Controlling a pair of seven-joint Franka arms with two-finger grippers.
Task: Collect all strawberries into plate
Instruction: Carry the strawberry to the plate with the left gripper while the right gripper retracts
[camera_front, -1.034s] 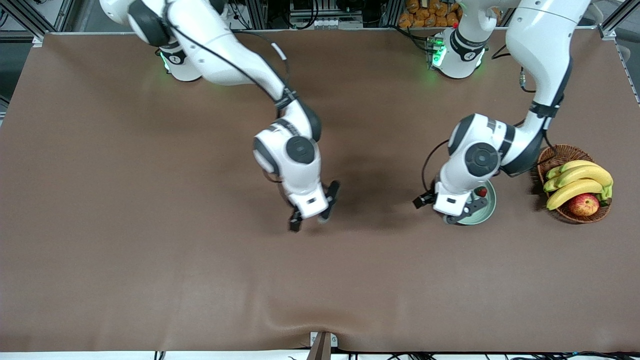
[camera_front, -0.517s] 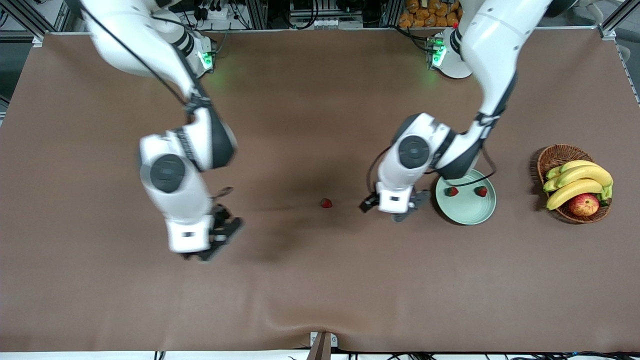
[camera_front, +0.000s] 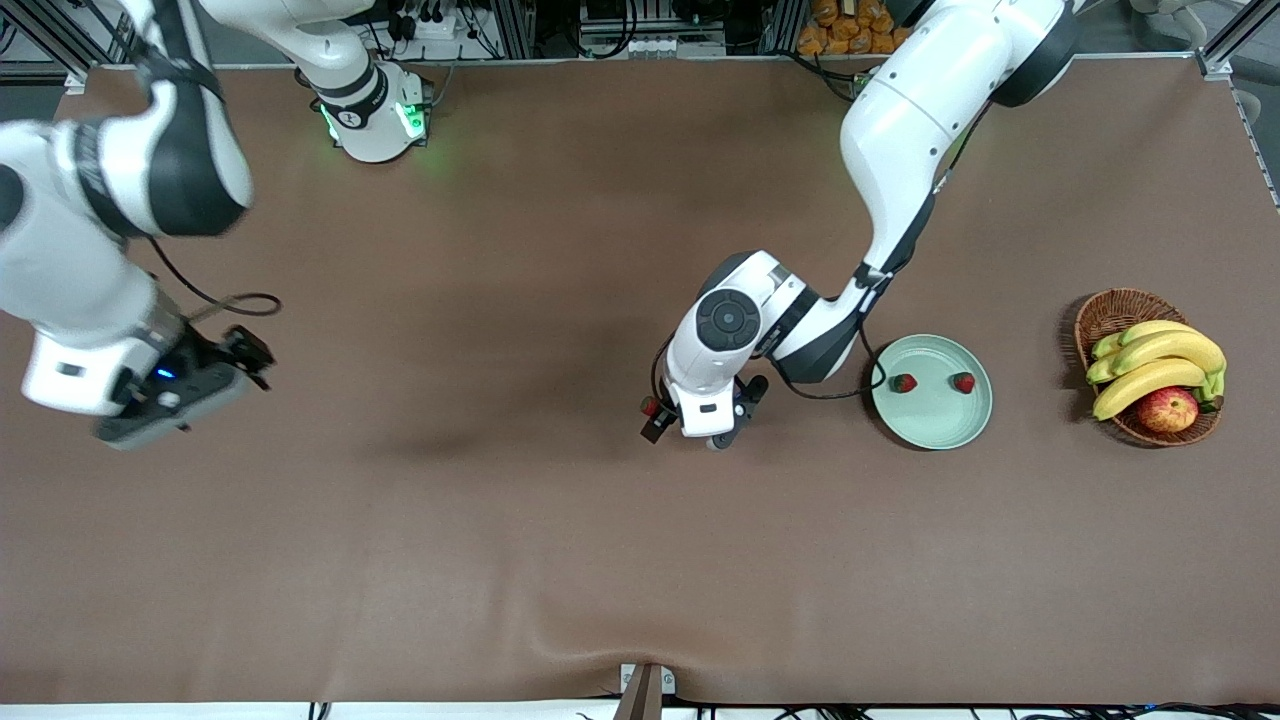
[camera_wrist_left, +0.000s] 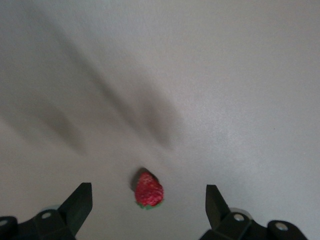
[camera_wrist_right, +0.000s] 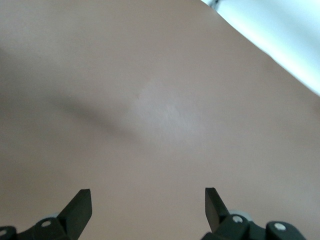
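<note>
the left claw (camera_front: 690, 425) hangs spread wide over a lone strawberry (camera_wrist_left: 149, 190) on the bench (camera_front: 560, 560) mid-way along, grasping nothing. two strawberries (camera_front: 904, 383) lie on the plate (camera_front: 940, 425), toward the left arm's end. the right claw (camera_wrist_right: 147, 210), released and empty, seems to hover near the right arm's edge.

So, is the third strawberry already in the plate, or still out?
Out. The third strawberry lies on the table between the open left gripper's fingers; the plate holds only two.
</note>
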